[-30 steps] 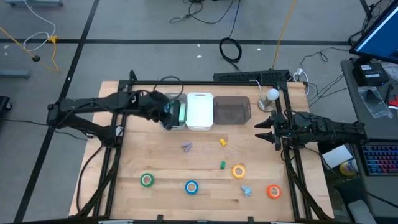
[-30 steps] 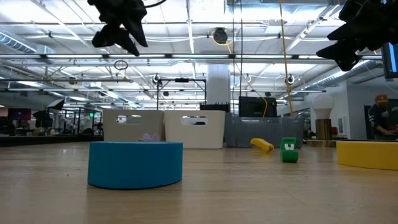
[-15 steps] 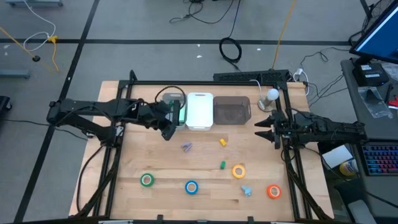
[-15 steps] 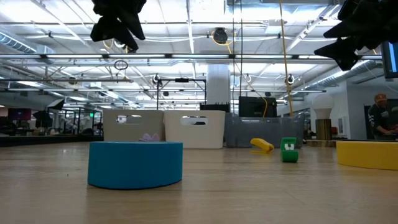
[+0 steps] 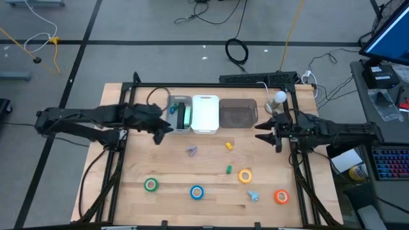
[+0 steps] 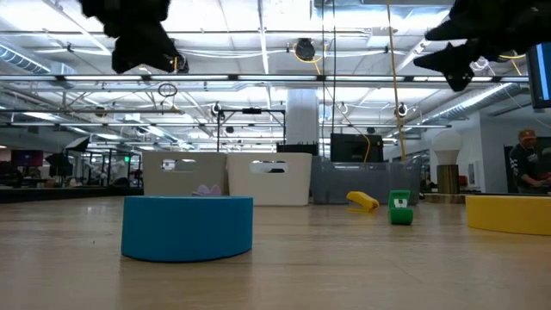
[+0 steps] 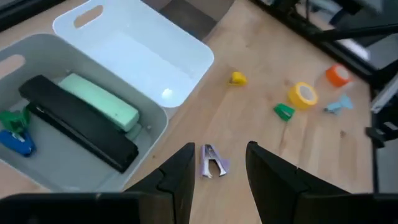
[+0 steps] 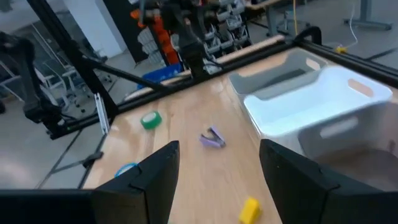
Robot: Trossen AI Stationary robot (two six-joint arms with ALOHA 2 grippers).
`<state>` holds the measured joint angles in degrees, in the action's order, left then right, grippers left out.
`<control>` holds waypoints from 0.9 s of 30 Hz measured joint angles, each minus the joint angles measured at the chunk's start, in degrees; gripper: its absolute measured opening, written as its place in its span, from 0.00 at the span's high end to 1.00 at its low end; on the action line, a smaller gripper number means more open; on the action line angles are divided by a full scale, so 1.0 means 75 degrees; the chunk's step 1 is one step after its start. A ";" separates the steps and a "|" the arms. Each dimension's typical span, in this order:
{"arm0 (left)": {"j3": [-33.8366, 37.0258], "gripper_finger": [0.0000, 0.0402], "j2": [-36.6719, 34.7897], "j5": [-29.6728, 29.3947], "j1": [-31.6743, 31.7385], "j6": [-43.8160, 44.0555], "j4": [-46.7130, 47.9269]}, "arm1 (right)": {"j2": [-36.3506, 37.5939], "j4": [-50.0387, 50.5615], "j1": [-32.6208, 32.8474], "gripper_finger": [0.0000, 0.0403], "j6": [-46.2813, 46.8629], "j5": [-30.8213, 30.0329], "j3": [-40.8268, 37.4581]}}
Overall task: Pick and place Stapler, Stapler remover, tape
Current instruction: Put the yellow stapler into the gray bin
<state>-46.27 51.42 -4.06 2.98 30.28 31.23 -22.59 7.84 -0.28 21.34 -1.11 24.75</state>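
My left gripper (image 5: 163,128) (image 7: 217,152) hovers open, holding nothing, just left of the pale grey bin (image 5: 181,115). That bin holds a black stapler (image 7: 78,121), a green stapler (image 7: 99,102) and small blue and green removers. A purple stapler remover (image 5: 192,151) (image 7: 214,160) lies on the table. Four tape rolls lie flat near the near edge: green (image 5: 151,185), blue (image 5: 197,191), yellow (image 5: 245,176), orange (image 5: 281,197). My right gripper (image 5: 262,131) (image 8: 217,152) hangs open above the table's right side.
A white bin (image 5: 205,114) and a dark grey bin (image 5: 238,114) stand beside the pale grey one at the far edge. A small yellow piece (image 5: 229,146), a green piece (image 5: 229,169) and a light-blue remover (image 5: 254,195) lie on the wood.
My left gripper has drawn back from above the pale grey bin toward the table's left edge, staying high and open. My right gripper has shifted a little toward the table's left.
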 joint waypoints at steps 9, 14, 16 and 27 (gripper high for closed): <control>0.2102 0.65 -0.2342 0.0152 -0.0137 -0.0067 -0.1118 | -0.1665 -0.2180 0.0001 0.47 -0.0115 0.0566 0.0000; 0.2768 0.65 -0.3287 0.0208 -0.0266 -0.0393 -0.1362 | -0.2455 -0.3321 0.0002 0.47 -0.0110 0.0553 0.0003; 0.2975 0.65 -0.3653 0.0210 -0.0283 -0.0487 -0.1337 | -0.2718 -0.3517 0.0004 0.47 -0.0113 0.0421 0.0114; 0.3783 0.65 -0.5252 0.0212 -0.0283 -0.0684 -0.1139 | -0.4187 -0.2257 0.0033 0.47 -0.0573 0.0156 0.1887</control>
<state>-17.90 12.03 -2.47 0.86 25.15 22.69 -53.99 -9.09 -0.03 17.04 0.05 38.91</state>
